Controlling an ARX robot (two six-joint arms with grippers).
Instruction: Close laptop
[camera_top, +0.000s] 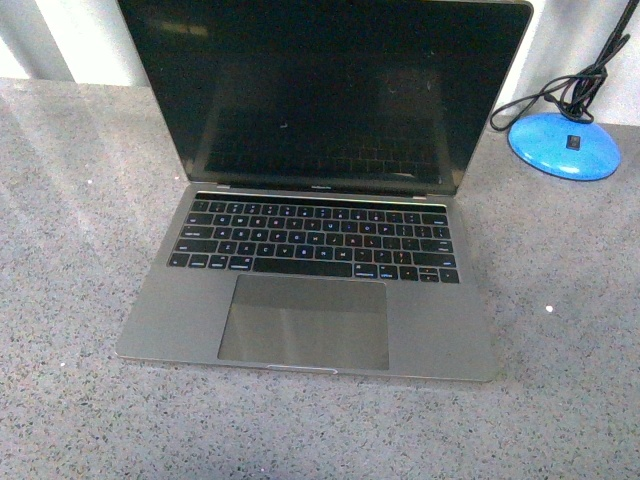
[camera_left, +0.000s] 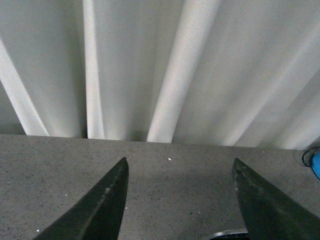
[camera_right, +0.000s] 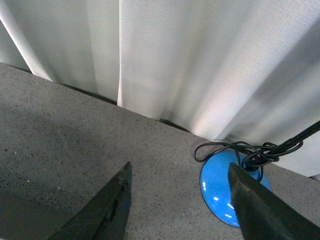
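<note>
While laptop open, left end effector, right end effector gape, empty.

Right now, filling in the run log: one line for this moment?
laptop: open; left hand: open, empty; right hand: open, empty; closing: not yet begun

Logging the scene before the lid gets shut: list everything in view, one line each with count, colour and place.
laptop: one, space-grey with black keys and screen, open, centre of the countertop.
round base: one, blue, on the countertop to the right of the screen.
cable: one, black, looped over the round base.
countertop: one, speckled grey, under everything.
curtain: one, white, pleated, behind the countertop.
left end effector: one, dark, open, above bare countertop.
right end effector: one, dark, open, near the round base.
</note>
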